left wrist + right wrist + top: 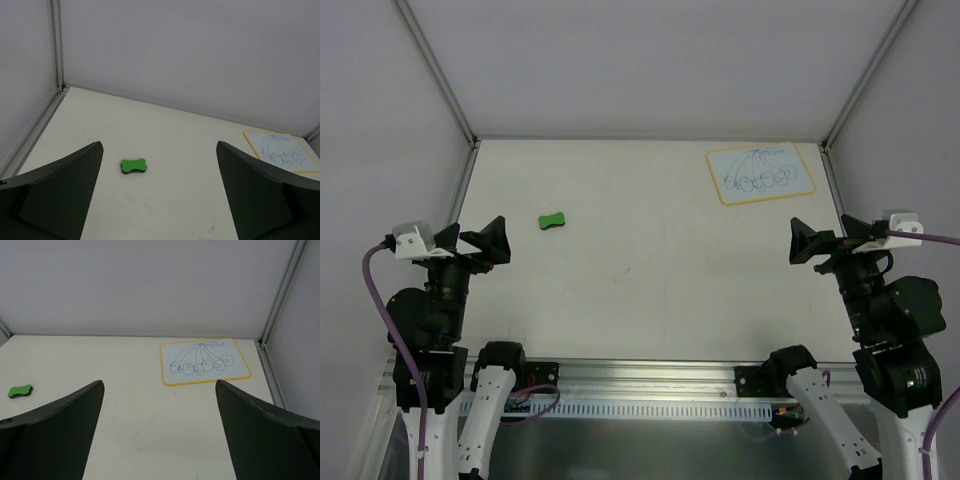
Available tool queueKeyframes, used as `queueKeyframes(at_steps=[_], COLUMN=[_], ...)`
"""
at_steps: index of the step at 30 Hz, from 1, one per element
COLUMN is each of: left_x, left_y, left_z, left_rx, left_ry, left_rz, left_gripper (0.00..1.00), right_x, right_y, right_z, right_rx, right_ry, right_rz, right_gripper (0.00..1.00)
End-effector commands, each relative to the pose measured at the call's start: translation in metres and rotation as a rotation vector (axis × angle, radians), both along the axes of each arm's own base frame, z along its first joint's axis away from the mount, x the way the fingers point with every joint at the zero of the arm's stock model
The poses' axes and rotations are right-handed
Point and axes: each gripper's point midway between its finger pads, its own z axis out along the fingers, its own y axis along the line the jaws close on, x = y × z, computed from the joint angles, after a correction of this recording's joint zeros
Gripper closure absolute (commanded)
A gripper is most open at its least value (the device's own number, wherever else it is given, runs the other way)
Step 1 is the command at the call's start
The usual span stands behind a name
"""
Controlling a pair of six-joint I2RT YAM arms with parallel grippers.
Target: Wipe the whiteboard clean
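Observation:
The whiteboard, white with a yellow-orange rim and blue scribbled loops, lies flat at the far right of the table. It also shows in the right wrist view and at the right edge of the left wrist view. A small green eraser lies on the table at the left, seen also in the left wrist view and the right wrist view. My left gripper is open and empty, near and left of the eraser. My right gripper is open and empty, nearer than the whiteboard.
Grey walls enclose the table on the left, back and right, with metal frame posts at the back corners. A metal rail runs along the near edge between the arm bases.

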Motion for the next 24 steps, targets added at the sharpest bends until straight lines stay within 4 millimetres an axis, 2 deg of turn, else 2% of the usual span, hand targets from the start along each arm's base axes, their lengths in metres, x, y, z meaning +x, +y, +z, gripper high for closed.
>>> queueKeyframes(at_steps=[1,5,6,7,8,9,12,13,16,17,19,20,23,24], left_x=[0.0,0.012,0.017,0.021,0.024,0.029,0.039,0.041,0.049,0.051,0.056,0.057,0.061,0.062], left_y=[0.002,-0.003,-0.004,-0.006,-0.007,-0.009,-0.011,-0.011,-0.009,-0.009,-0.009,-0.01,-0.01,-0.009], left_z=[0.001,-0.014,-0.019,-0.025,-0.029,-0.035,-0.05,-0.058,-0.074,-0.083,-0.099,-0.104,-0.12,-0.124], left_rx=[0.001,-0.035,-0.042,-0.049,-0.062,-0.066,-0.085,-0.087,-0.098,-0.097,-0.095,-0.09,-0.087,-0.081], left_ry=[-0.009,0.041,0.063,0.082,0.096,0.121,0.173,0.193,0.239,0.262,0.307,0.321,0.367,0.379], left_rz=[0.008,-0.012,-0.017,-0.025,-0.031,-0.038,-0.044,-0.044,-0.029,-0.025,-0.024,-0.026,-0.024,-0.021], left_gripper=[0.01,0.01,0.01,0.01,0.01,0.01,0.01,0.01,0.01,0.01,0.01,0.01,0.01,0.01], right_x=[0.007,0.022,0.028,0.033,0.04,0.055,0.085,0.105,0.135,0.154,0.175,0.192,0.222,0.237], right_y=[0.008,0.033,0.053,0.062,0.067,0.073,0.073,0.078,0.083,0.087,0.088,0.093,0.087,0.086], right_z=[0.01,-0.004,-0.01,-0.011,-0.012,-0.023,-0.036,-0.054,-0.068,-0.091,-0.098,-0.122,-0.142,-0.169], right_rx=[0.03,0.037,0.028,0.035,0.042,0.049,0.096,0.086,0.068,0.044,0.026,0.0,-0.04,-0.068], right_ry=[-0.024,0.05,0.086,0.099,0.117,0.173,0.248,0.318,0.387,0.455,0.486,0.552,0.597,0.657], right_rz=[0.029,0.134,0.234,0.267,0.285,0.284,0.218,0.209,0.177,0.166,0.139,0.135,0.061,0.04], right_gripper=[0.01,0.01,0.01,0.01,0.01,0.01,0.01,0.01,0.01,0.01,0.01,0.01,0.01,0.02])
